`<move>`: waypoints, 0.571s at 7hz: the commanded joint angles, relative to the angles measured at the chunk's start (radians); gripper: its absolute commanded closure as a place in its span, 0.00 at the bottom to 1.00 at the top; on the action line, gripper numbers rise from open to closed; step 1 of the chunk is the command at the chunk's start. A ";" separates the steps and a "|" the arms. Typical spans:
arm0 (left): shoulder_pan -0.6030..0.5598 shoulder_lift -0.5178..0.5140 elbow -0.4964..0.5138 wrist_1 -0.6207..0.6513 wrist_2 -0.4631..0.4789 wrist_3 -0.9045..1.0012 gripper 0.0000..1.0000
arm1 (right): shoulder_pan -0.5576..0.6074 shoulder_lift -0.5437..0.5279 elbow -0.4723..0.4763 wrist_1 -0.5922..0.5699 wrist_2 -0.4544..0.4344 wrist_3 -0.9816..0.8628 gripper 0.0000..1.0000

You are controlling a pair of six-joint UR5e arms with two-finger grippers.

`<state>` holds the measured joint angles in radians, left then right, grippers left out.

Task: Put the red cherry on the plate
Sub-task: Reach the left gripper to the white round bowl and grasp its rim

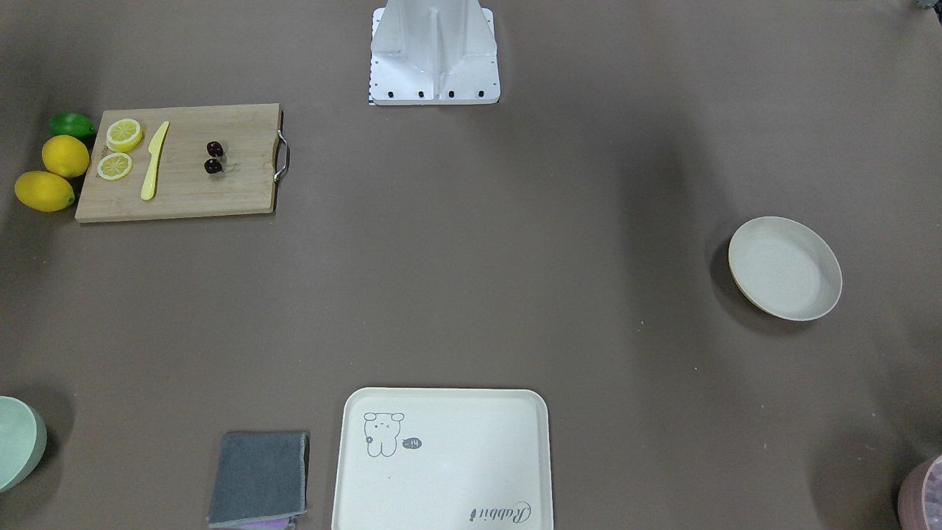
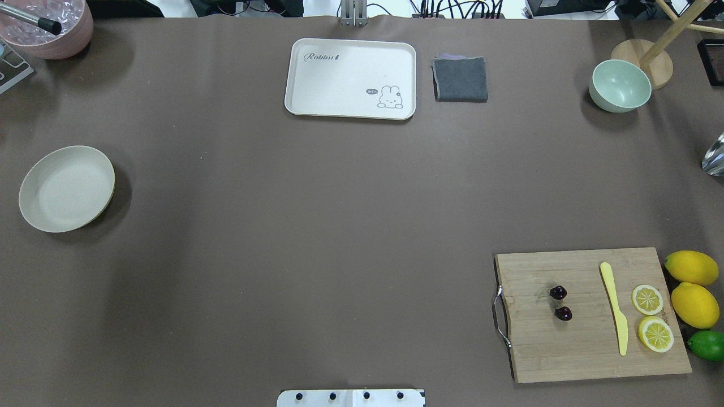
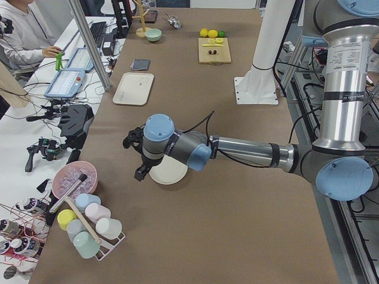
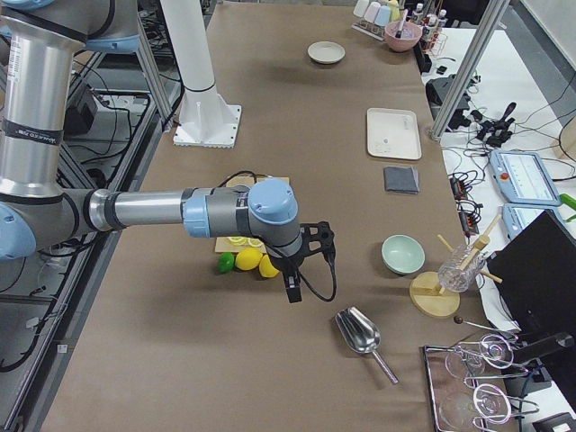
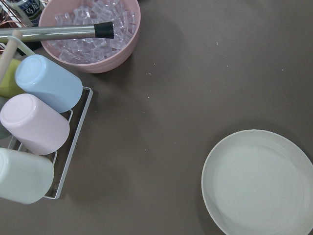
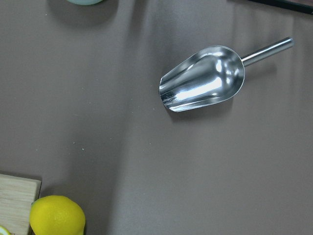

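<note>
The red cherry [image 1: 214,157] is a dark pair lying on the wooden cutting board [image 1: 243,191], also seen from overhead as the cherry [image 2: 560,302]. The plate [image 2: 67,188] is a round cream dish, empty, at the far opposite end of the table [image 1: 784,269]. My left gripper [image 3: 140,171] hangs above the plate's edge; the left wrist view looks down on the plate [image 5: 259,181] but shows no fingers. My right gripper [image 4: 293,290] hovers past the lemons, beyond the board's end. Both grippers are open.
The board also carries a yellow knife [image 2: 615,308] and lemon slices [image 2: 647,299]; whole lemons [image 2: 691,267] and a lime [image 2: 707,345] lie beside it. A bear tray [image 2: 350,78], grey cloth [image 2: 460,79], mint bowl [image 2: 619,85], ice bowl [image 5: 90,46], cup rack [image 5: 39,122] and metal scoop [image 6: 203,78] line the edges.
</note>
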<state>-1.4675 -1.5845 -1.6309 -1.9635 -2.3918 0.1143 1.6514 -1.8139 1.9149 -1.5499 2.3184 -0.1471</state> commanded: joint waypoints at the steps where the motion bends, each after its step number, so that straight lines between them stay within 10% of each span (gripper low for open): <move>1: 0.135 -0.069 0.214 -0.169 0.003 -0.173 0.02 | -0.100 0.002 -0.010 0.069 -0.007 0.196 0.00; 4: 0.277 -0.086 0.377 -0.411 0.094 -0.347 0.03 | -0.186 -0.001 -0.028 0.209 -0.008 0.414 0.00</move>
<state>-1.2293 -1.6701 -1.3042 -2.3016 -2.3365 -0.1883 1.4882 -1.8139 1.8899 -1.3726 2.3100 0.2200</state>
